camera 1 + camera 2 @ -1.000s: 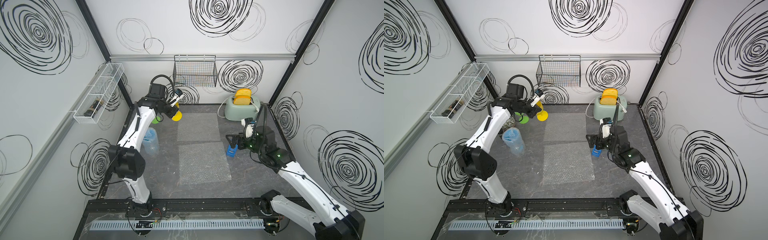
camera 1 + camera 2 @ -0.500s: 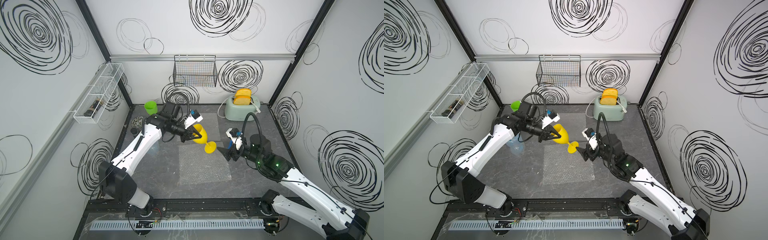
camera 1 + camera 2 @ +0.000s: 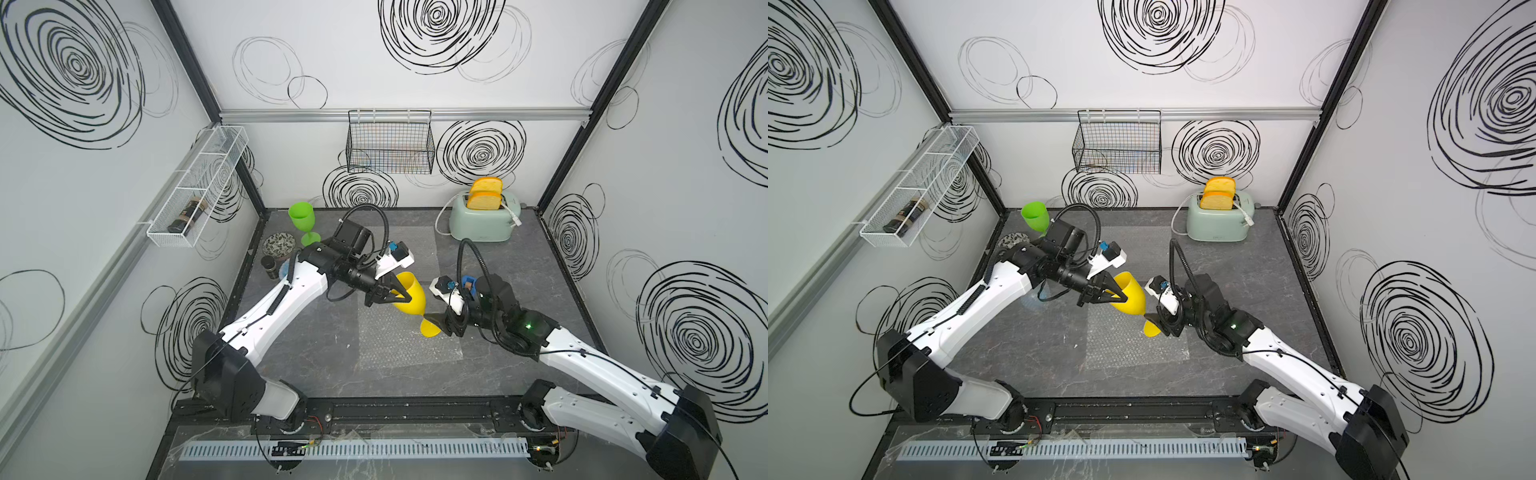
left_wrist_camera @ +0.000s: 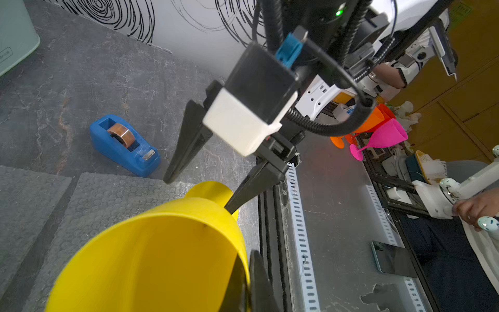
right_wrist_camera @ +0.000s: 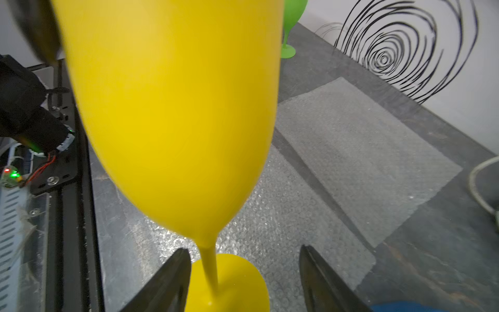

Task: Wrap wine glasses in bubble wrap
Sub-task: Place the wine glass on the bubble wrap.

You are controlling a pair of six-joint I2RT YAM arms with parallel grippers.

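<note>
Pinching the rim of the yellow goblet (image 3: 410, 302), the left tool (image 3: 405, 296) holds it tilted above the near bubble wrap sheet (image 3: 399, 351) on the bench (image 3: 519, 266); the right tool (image 5: 243, 250), jaws apart, straddles its stem and foot, so this reads as a handover, which next likely needs closing there, then the left tool letting go.

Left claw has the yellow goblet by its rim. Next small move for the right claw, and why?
Probably close the right claw on the stem of the yellow goblet: its jaws stand apart either side of that stem, near the foot, while the left claw pinches the rim.
</note>
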